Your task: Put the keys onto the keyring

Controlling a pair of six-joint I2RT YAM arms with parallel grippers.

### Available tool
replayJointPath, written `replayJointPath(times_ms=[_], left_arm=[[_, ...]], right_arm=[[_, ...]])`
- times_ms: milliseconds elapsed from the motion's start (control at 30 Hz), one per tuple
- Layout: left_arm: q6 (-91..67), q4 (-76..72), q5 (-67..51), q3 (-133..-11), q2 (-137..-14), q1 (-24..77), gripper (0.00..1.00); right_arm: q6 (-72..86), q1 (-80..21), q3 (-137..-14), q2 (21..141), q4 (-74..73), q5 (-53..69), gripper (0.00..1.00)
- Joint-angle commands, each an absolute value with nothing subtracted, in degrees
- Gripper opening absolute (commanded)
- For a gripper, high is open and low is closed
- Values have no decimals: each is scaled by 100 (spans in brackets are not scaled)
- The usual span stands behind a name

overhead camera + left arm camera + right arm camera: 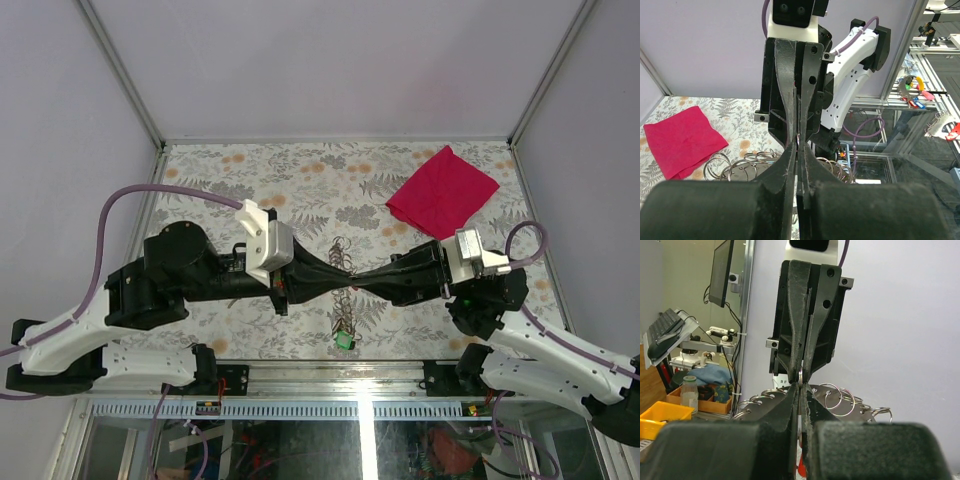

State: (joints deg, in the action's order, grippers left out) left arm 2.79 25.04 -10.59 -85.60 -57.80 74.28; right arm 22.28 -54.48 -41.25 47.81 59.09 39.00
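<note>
Looking at this one, both arms meet nose to nose over the middle of the table (pixel 220 170). The left gripper (pixel 340 281) and the right gripper (pixel 362 280) are each clamped down narrow, tips practically touching. Right at the meeting point the right wrist view shows a thin sliver of metal loop, so I'd say both are pinching the same keyring (pixel 801 375), held up off the surface between them. Under them sits a rack of spare rings (pixel 740 167), with a red cloth (pixel 442 190) off toward the far right corner and a little green tag (pixel 344 341) near the front edge. As for the keys, I honestly can't spot them in any view. They're not in either grip as far as I can tell, so they may be hidden under the arms or in among the rings. My read is that we're at the ring-prep step, with two grips on one ring to hold or pry it, and no key threaded yet. The next move probably calls for one gripper to hold the ring steady while the other lets go, goes to find a key, and lines its hole up with the split. It's fiddly stuff, since that ring is thin and could easily twist or slip out.
</note>
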Motion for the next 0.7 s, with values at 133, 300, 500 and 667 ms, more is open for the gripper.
replayJointPath(times_ms=[133, 300, 500, 667], left_arm=[[341, 2775, -1098, -9031, -6006, 7440, 0], [360, 2997, -1098, -9212, -6077, 7443, 0], [398, 3105, -1128, -9305, -6142, 7441, 0], [395, 3152, -1164, -9364, -6193, 7444, 0]], right_arm=[[1655, -5480, -4497, 4417, 5287, 3632, 18], [1247, -5477, -4535, 4248, 4566, 3631, 27], [1183, -5476, -4538, 4142, 4315, 3647, 27], [1186, -5476, -4604, 4159, 4207, 3701, 13]])
